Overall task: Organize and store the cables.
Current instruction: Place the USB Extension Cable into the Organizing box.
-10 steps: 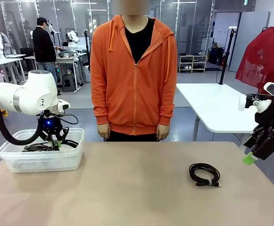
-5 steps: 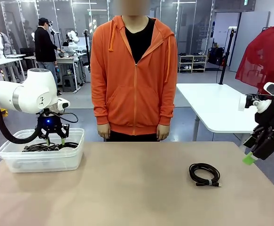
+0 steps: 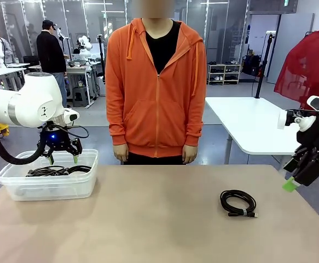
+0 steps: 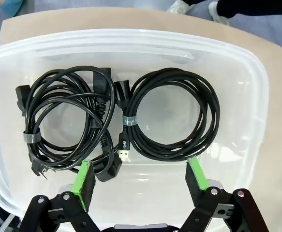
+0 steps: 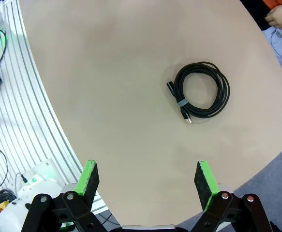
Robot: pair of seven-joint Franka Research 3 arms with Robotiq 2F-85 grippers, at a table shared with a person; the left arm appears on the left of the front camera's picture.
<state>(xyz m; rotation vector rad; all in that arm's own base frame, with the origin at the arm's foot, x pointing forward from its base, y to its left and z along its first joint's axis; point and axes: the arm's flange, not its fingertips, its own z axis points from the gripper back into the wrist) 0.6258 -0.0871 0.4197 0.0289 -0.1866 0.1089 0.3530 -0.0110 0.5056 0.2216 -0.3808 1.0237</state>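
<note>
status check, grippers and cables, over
Left gripper open above bin, two cable coils inside. Right gripper open, empty. One coil on table, path clear.

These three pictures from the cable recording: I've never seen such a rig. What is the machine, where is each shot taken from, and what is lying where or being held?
Two white robot arms share a tan table with a person in an orange hoodie standing at its far side. The wide picture comes from a fixed camera between the arms; the other two come from cameras on each wrist, looking down past green-padded jaws. The left gripper hangs open over a clear plastic tub, holding nothing. The left wrist view shows two coiled black cables lying in it: one with power plugs and one tidier ring. A third small black cable coil lies on the table. The right gripper, open and empty, is at the table's right edge.
</note>
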